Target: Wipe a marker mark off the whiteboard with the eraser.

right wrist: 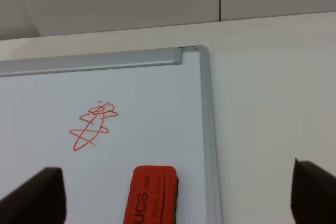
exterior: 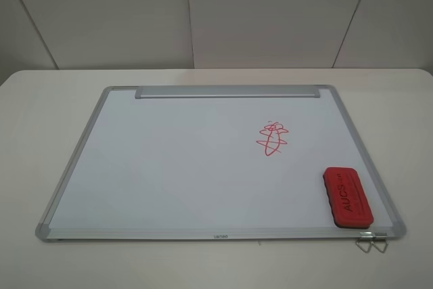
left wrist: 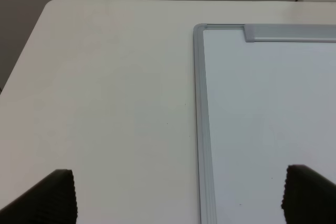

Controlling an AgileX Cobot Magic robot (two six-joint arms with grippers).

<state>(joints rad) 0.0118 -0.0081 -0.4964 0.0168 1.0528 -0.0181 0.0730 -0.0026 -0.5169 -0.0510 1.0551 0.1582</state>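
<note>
The whiteboard [exterior: 176,160] lies flat on the table, its silver tray strip [exterior: 226,91] along the far edge. The red eraser [exterior: 348,196] rests on the board near its front right corner, black lettering up. The only red mark I see is a scribble of crossing loops [exterior: 272,138], right of centre; the wavy-edged square figure is not in view. My right gripper [right wrist: 176,195] is open above the eraser [right wrist: 151,195], with the scribble [right wrist: 93,126] beyond it. My left gripper [left wrist: 184,198] is open over the board's left frame [left wrist: 202,129]. Neither gripper shows in the high view.
The white table [exterior: 40,120] surrounds the board, with a grey wall behind it. A small metal clip [exterior: 372,241] sticks out under the board's front right corner.
</note>
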